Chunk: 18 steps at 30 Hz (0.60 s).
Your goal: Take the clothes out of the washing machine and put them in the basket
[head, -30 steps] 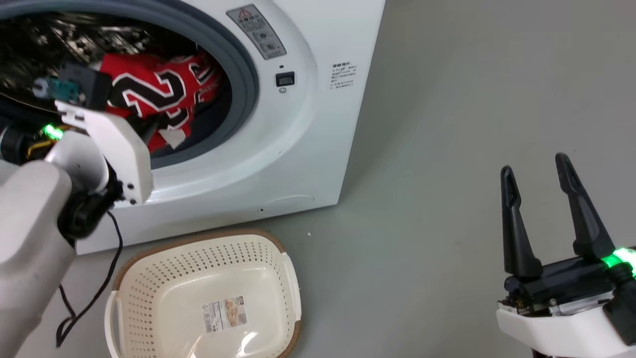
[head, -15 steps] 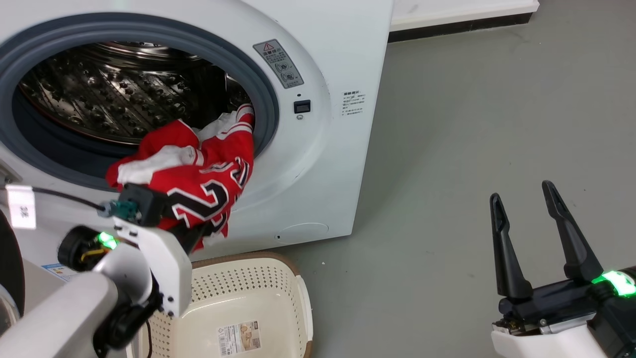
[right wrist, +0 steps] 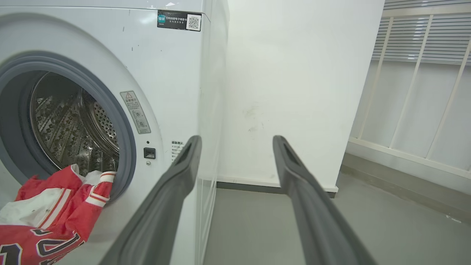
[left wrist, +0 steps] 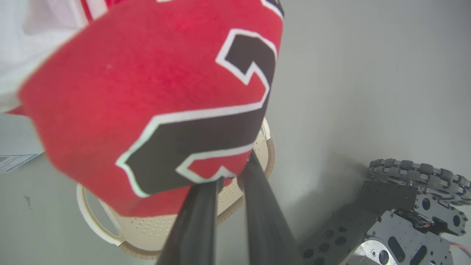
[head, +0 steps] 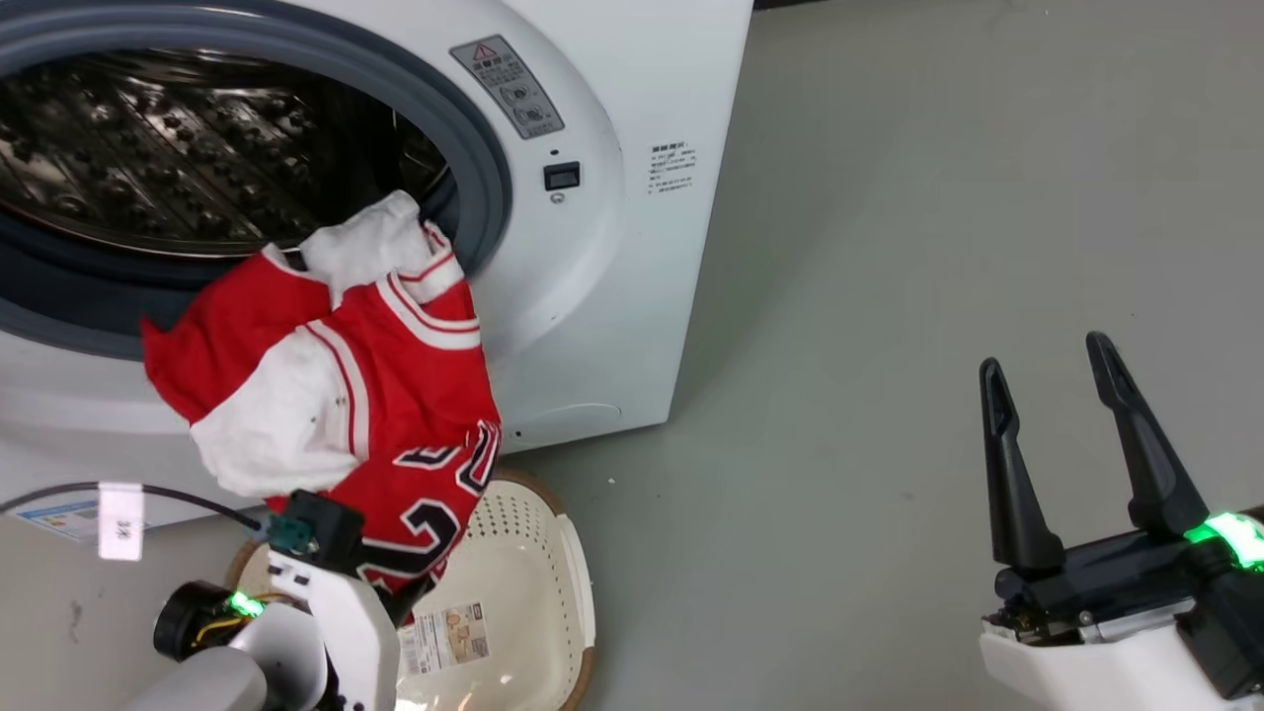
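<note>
— Room, left to right?
— Little at the left. Clothes (head: pixel 395 395) pinched in the narrow jaws of the left gripper (left wrist: pixel 232 173), top fold on the grey rubber rim (head: pixel 484 178) of the washing machine (head: pixel 612 296), lower end hanging over the basket (head: pixel 523 553) on the floor (head: pixel 889 296) just before the machine. Open grey floor further right, bare white wall (right wrist: pixel 294 92) behind. Right gripper (head: pixel 1047 354) well apart from it all, jaws spread wide.
— Materials?
— Soft red fabric, black numeral edged in white, striped trim. Perforated steel drum (head: pixel 148 148). Cream plastic basket, oval, holed sides, brown woven-look edge.
— Writing?
— Paper label (head: pixel 444 637) on the basket's bottom, too small to read. Warning sticker (head: pixel 507 87) with a red triangle beside the porthole. Small printed notice (head: pixel 673 163) further right, unreadable. QR label (right wrist: pixel 179 20) at the machine's top corner.
</note>
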Available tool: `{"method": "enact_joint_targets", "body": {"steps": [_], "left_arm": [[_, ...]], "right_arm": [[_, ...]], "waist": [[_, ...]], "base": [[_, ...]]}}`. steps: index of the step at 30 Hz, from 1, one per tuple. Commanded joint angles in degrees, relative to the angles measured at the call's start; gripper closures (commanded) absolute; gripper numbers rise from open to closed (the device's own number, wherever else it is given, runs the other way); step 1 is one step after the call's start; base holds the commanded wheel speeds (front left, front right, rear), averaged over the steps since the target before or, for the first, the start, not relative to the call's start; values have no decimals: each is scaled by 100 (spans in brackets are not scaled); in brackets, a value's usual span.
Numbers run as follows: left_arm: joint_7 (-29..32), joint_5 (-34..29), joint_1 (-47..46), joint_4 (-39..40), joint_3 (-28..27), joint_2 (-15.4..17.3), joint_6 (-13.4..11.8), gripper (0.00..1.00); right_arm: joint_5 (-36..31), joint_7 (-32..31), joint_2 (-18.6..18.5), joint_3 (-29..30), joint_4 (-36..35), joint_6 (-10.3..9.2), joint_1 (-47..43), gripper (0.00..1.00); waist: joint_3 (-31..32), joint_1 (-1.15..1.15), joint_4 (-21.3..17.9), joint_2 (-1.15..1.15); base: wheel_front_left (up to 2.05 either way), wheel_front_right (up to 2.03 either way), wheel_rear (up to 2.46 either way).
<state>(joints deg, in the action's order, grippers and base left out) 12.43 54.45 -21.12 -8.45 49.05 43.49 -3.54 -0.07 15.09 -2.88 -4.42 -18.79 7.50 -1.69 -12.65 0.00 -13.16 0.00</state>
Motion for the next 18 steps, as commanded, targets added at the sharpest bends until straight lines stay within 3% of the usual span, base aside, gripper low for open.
{"method": "enact_joint_targets", "body": {"steps": [1, 14, 18], "left_arm": [[27, -72, 85, -206, 106, -73, 66, 100], [-32, -329, -326, -1698, 429, -591, 436, 100], [-146, -329, -542, -2288, 419, -896, 538, 100]], "right_arm": [[3, 12, 1, 12, -32, -2, 115, 0], [124, 12, 2, 30, -96, -2, 482, 0], [174, 12, 2, 66, -125, -2, 619, 0]], "waist": [[-174, 0, -99, 0], [-830, 0, -361, 0], [-1104, 0, -429, 0]], "base": [[0, 0, 0], [0, 0, 0], [0, 0, 0]]}}
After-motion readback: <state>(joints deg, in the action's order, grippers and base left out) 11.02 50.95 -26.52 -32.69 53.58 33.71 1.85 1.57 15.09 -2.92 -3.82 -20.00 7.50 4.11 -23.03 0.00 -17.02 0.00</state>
